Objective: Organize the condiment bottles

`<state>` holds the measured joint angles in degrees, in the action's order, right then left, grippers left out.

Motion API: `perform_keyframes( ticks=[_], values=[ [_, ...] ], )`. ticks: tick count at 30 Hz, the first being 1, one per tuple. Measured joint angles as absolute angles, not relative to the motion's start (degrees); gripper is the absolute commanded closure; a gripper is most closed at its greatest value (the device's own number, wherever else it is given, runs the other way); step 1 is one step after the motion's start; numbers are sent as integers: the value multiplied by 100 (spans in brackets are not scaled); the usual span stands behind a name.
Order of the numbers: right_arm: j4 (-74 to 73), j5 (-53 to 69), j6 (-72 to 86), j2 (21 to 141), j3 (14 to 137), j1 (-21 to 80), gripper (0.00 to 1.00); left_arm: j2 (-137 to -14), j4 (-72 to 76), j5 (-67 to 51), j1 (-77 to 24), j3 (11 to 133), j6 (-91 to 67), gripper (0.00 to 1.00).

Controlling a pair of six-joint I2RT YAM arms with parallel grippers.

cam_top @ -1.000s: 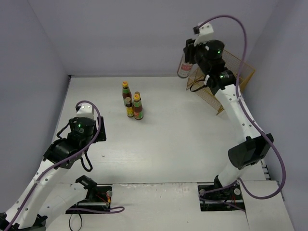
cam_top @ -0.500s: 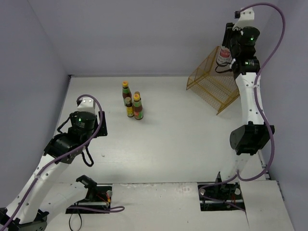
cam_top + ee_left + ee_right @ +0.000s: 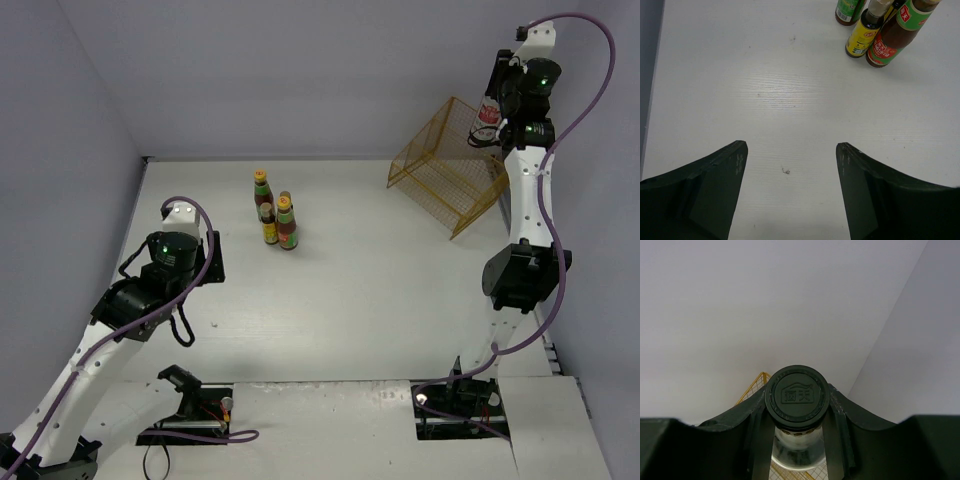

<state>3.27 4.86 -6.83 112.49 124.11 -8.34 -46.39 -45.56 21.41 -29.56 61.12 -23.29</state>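
The right jaws are clamped tight around the neck of the tall clear bottle [image 3: 487,117], just under its black cap [image 3: 796,396], and the bottle hangs upright from them. A second ago that arm held it lower, by the back wall and to the left of the wire basket [image 3: 432,160]. Since then it has swung up and across to the right, so the bottle now hangs in the air above the basket's far right corner, touching nothing. To my eye the carry is nearly over: what's left for this one is to bring it down into the basket and let go, minding the wire rim. The left jaws stand wide apart with nothing between them, hovering over the bare counter [image 3: 790,90], and that arm has hardly stirred. The other four bottles [image 3: 276,215] stand clustered on the counter just ahead of it, in the same spot as before, and I'd guess they go next.
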Motion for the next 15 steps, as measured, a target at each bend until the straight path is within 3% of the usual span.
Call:
perform_keyframes(
  ticks=[15],
  values=[
    [746, 650, -497, 11653, 12427, -945, 100, -4908, -4344, 1994, -2956, 6005, -2329, 29]
  ],
)
